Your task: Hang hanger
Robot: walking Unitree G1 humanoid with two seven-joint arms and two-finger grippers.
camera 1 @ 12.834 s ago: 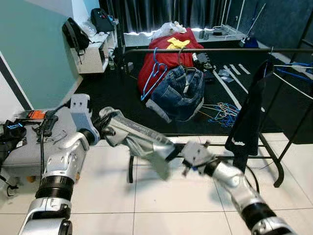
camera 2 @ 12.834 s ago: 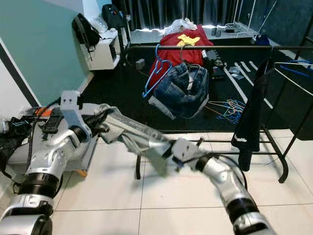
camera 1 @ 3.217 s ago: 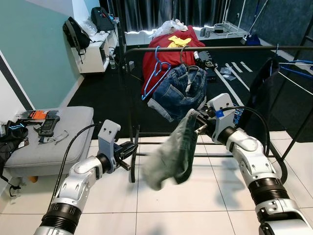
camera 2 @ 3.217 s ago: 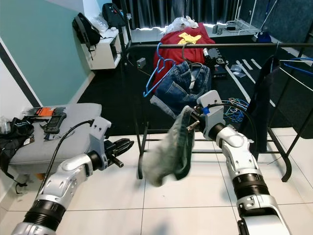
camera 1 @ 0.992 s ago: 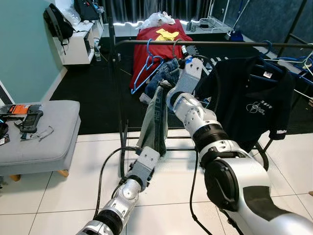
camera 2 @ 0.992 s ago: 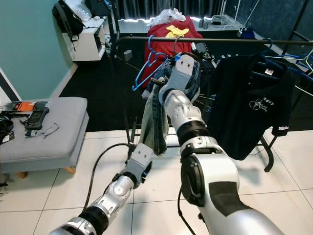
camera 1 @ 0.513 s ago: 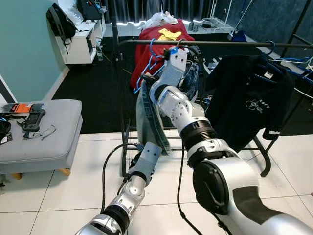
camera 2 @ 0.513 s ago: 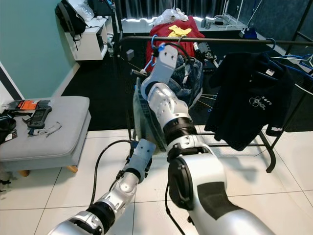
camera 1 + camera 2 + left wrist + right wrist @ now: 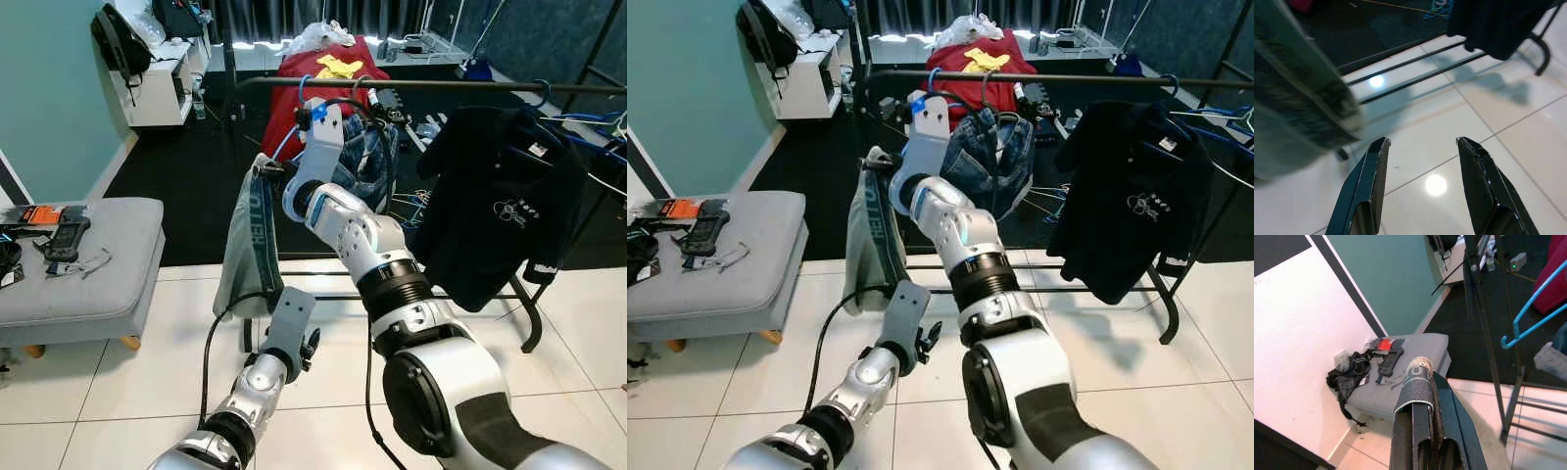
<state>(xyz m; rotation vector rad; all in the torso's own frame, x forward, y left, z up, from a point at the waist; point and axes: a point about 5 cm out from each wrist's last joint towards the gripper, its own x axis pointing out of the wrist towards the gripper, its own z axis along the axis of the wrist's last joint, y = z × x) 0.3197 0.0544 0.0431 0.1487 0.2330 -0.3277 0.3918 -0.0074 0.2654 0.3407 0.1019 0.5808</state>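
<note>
- Looking through the left eye view, the right gripper (image 9: pixel 266 168) was raised just below the black rail (image 9: pixel 431 87) at its left end, clamped on the waistband of a grey-green garment (image 9: pixel 247 245) that hung down beside the rail's upright. A blue hanger (image 9: pixel 294 117) and hung jeans (image 9: pixel 367 157) sat on the rail just behind, with a black polo shirt (image 9: pixel 490 206) farther along it. Judging by this, the carrying step was nearly over; the next move called for bringing the garment to the empty blue hanger on the rail.
- In the right eye view, white lettering ran down the garment's waistband (image 9: pixel 865 227), too small to read; the polo shirt bore a small white chest logo, also unreadable.
- In the left wrist view, the left gripper (image 9: pixel 1422 142) hung spread and empty above the tiled floor (image 9: pixel 1459 122), below the rail.
- In the right wrist view, the fingers (image 9: pixel 1415 431) were pinched on a dark band with pale, illegible letters.
</note>
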